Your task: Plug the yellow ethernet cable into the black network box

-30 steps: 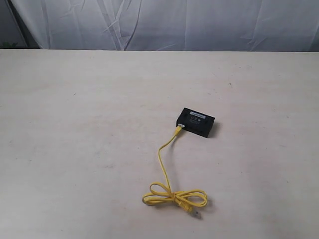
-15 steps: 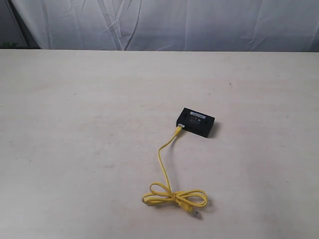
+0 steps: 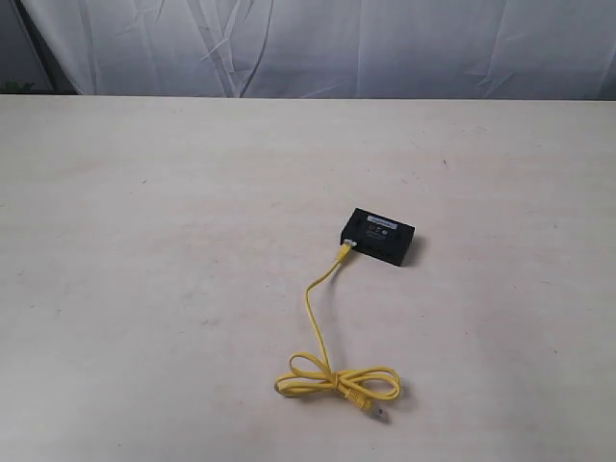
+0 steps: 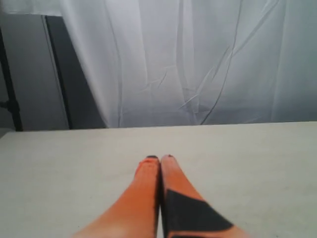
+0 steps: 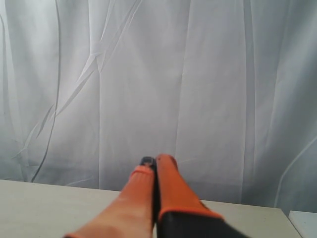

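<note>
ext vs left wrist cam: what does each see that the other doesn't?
Exterior only: the black network box and the yellow ethernet cable, one end at the box's side, the rest running to a knotted loop nearer the camera. No arm or hand is in that frame.

Left wrist only: the left hand, orange fingers pressed together with nothing between them, and a dark panel beside the curtain. No box or cable.

Both: the pale table and the white curtain behind it.
</note>
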You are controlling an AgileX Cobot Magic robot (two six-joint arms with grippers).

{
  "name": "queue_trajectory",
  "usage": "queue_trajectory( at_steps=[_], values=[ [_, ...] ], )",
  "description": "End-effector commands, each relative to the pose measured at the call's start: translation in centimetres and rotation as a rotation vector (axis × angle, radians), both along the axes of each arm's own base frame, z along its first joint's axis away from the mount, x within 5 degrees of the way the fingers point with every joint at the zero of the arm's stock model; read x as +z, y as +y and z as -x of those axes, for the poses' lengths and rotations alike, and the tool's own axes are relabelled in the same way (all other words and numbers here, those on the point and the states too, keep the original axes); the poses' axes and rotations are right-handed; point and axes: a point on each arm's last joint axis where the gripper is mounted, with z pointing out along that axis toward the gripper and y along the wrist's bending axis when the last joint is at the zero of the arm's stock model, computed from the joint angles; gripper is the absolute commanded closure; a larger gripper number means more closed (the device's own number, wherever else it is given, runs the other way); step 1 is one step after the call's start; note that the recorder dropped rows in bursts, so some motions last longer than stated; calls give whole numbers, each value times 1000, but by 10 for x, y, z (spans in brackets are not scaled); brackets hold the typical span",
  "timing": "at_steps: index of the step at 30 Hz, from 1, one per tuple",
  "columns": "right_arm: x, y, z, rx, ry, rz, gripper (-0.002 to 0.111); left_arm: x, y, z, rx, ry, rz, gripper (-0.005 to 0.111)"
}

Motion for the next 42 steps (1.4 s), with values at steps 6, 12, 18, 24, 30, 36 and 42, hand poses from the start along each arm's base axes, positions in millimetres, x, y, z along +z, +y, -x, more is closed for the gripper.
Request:
queue_trajectory(
  at_steps=[6, 12, 18, 24, 30, 36, 42],
  values=[
    [0, 0, 0, -5, -5, 1, 109, -58, 3, 0, 64, 40, 51, 107],
    [0, 0, 0, -5, -5, 1, 109, -63, 3, 1, 63, 82, 43, 107],
    [0, 0, 0, -5, -5, 1, 109, -63, 3, 1, 65, 82, 28, 107],
    [0, 0, 0, -5, -5, 1, 109, -63, 3, 1, 65, 82, 28, 107],
    [0, 0, 0, -5, -5, 1, 109, -63, 3, 1, 66, 82, 25, 107],
    [0, 0, 0, -5, -5, 1, 109, -63, 3, 1, 66, 82, 25, 107],
    [-2, 0, 0, -6, 9, 2, 109, -63, 3, 1, 66, 82, 25, 107]
  ],
)
